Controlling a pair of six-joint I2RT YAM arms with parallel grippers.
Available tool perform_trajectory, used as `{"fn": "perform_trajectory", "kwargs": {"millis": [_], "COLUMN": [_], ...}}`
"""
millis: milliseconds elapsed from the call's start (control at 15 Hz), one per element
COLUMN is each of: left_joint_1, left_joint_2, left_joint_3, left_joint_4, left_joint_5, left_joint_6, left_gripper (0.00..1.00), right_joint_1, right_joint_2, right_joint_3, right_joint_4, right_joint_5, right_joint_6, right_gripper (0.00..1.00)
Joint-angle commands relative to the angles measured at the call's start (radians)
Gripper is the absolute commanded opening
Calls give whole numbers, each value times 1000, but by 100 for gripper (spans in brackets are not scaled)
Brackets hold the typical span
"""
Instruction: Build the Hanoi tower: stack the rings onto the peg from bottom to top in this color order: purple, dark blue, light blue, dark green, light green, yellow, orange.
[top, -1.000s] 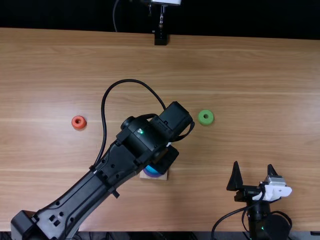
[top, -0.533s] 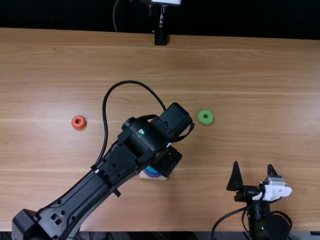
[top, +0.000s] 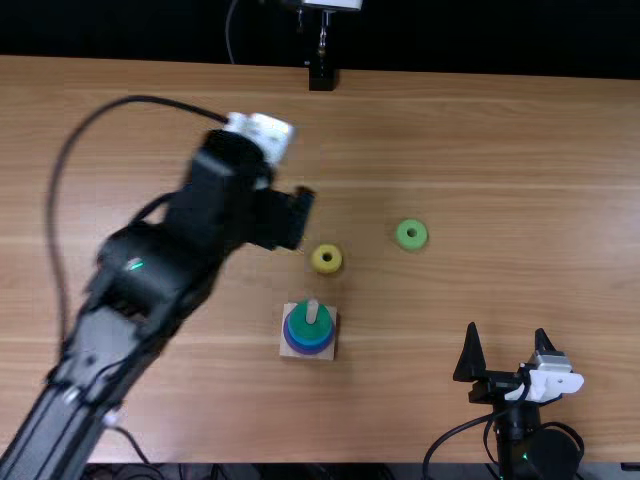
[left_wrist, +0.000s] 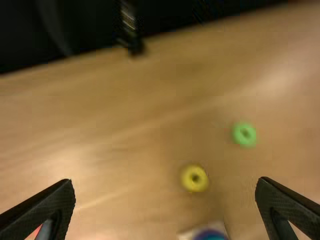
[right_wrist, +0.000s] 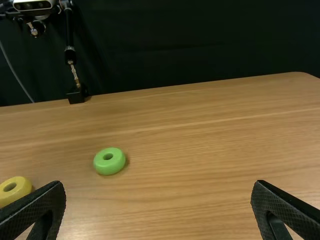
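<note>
Toward near edge of table (top: 420, 410), peg (top: 312, 312) upright in base (top: 286, 354), likely to guide stacking; dark green (top: 304, 329) tops stack (top: 308, 349). Light green (top: 402, 236), yellow (top: 317, 263) flat farther back, likely for easy grip. Left gripper (left_wrist: 165, 184) wide, empty, presumably from releasing dark green; right gripper (top: 507, 333) wide, near same edge.

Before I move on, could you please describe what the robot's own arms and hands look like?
The left arm is black with chunky joints, a small green light and a looping black cable. The right arm is black too, with a white piece behind its hand. The left hand also has two dark, tapered fingers.
</note>
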Motion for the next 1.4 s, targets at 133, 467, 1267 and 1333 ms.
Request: {"fn": "perform_trajectory", "kwargs": {"millis": [133, 467, 1267, 1333], "left_joint_1": [146, 372, 416, 416], "left_joint_2": [-271, -716, -1466, -1482], "left_joint_3": [-288, -929, -1663, -1678], "left_joint_4": [161, 608, 743, 741], "left_joint_5": [-15, -6, 66, 71], "left_joint_6": [-10, -1, 80, 82], "left_gripper": [100, 100, 100, 100], "right_joint_1": [-9, -9, -9, -9], "right_joint_2": [-13, -13, -13, -13], "right_joint_3": [-10, -10, -10, -10], "right_joint_4": [-22, -22, -22, -22], "right_joint_5": [0, 0, 0, 0], "right_joint_6": [-2, -2, -2, -2], "right_gripper": [100, 100, 100, 100]}}
